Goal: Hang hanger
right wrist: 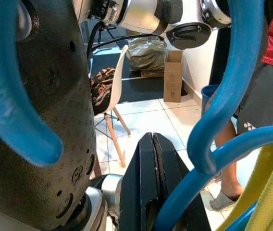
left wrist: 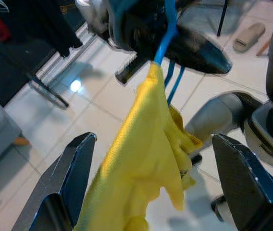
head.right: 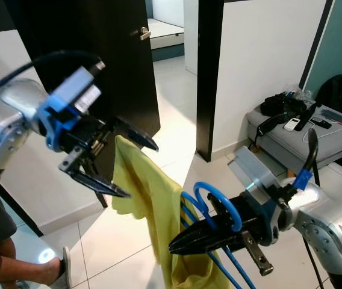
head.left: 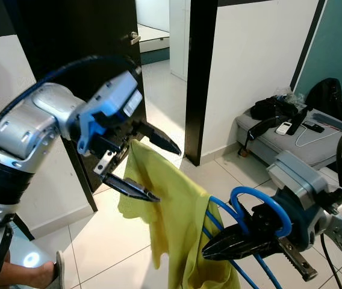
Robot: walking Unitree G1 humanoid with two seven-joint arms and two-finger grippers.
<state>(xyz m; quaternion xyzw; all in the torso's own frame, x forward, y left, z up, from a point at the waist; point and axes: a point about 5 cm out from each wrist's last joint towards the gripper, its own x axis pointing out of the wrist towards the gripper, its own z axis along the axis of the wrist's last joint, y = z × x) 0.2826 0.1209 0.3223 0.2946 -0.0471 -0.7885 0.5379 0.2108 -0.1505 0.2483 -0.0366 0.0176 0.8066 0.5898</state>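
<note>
A yellow shirt (head.left: pixel 171 217) hangs over a blue hanger (head.left: pixel 261 201) in front of me. My right gripper (head.left: pixel 207 251) is shut on the hanger just below its hook, low on the right; the right wrist view shows its fingers (right wrist: pixel 153 168) pressed together beside the hanger's blue wire (right wrist: pixel 232 96). My left gripper (head.left: pixel 168 174) is open at the shirt's upper corner, one finger above the cloth edge and one below. Seen from the left wrist, the yellow cloth (left wrist: pixel 146 144) lies between the spread fingers, not touching them.
A dark door (head.left: pixel 80 30) stands open behind my left arm, with a white wall and a dark door frame (head.left: pixel 198 78) beside it. A grey bench (head.left: pixel 291 135) with bags and cables is at the right. A person's leg (head.left: pixel 32 274) is at the lower left.
</note>
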